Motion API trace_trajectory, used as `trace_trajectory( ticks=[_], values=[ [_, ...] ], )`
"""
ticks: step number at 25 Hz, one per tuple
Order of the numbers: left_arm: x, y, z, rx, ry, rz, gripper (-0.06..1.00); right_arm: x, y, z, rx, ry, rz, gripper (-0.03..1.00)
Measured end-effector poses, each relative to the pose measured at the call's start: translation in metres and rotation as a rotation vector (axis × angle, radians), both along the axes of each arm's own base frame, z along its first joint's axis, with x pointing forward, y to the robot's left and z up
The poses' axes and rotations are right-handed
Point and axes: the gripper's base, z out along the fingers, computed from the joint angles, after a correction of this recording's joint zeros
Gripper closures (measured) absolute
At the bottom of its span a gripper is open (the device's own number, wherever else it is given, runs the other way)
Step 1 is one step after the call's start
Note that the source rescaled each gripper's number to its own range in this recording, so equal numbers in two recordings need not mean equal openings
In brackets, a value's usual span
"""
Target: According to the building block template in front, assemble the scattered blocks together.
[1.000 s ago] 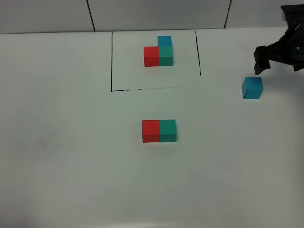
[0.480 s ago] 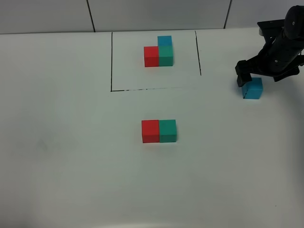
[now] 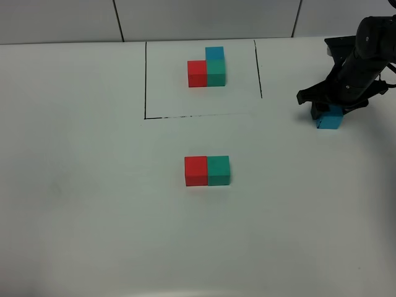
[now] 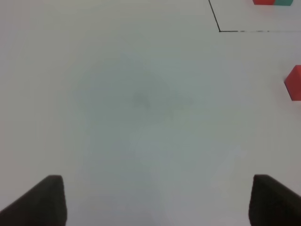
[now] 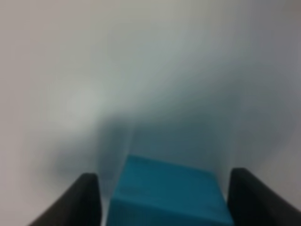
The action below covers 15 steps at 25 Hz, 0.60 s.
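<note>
Right gripper [image 3: 326,112] straddles your sky-blue cube [image 3: 330,118] near the table's right edge, grip unconfirmed; red [image 3: 195,171] and green [image 3: 218,171] cubes already paired, blue left.

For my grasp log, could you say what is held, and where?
The right gripper grips the matte sky-blue cube by two opposite sides; the left gripper holds nothing.

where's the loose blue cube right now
In the exterior high view the blue cube sits far right on the table, right of the black outline, between the right gripper's jaws.
</note>
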Motion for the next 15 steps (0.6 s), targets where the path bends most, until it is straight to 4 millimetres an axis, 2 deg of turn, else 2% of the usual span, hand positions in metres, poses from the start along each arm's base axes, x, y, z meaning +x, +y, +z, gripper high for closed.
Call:
trace_trajectory(
  ticks=[3, 6, 9, 11, 15],
  values=[
    [0.0, 0.0, 0.0, 0.0, 0.0, 0.0, 0.0, 0.0, 0.003, 0.001, -0.028, -0.005, -0.017, 0.96],
    [0.0, 0.0, 0.0, 0.0, 0.0, 0.0, 0.0, 0.002, 0.016, 0.012, -0.045, -0.039, -0.006, 0.96],
    [0.0, 0.0, 0.0, 0.0, 0.0, 0.0, 0.0, 0.0, 0.044, 0.035, -0.043, -0.08, 0.02, 0.96],
    [0.0, 0.0, 0.0, 0.0, 0.0, 0.0, 0.0, -0.005, 0.071, 0.048, -0.031, -0.096, 0.045, 0.96],
    [0.0, 0.0, 0.0, 0.0, 0.0, 0.0, 0.0, -0.025, 0.121, 0.051, -0.012, -0.066, 0.086, 0.96]
  ],
)
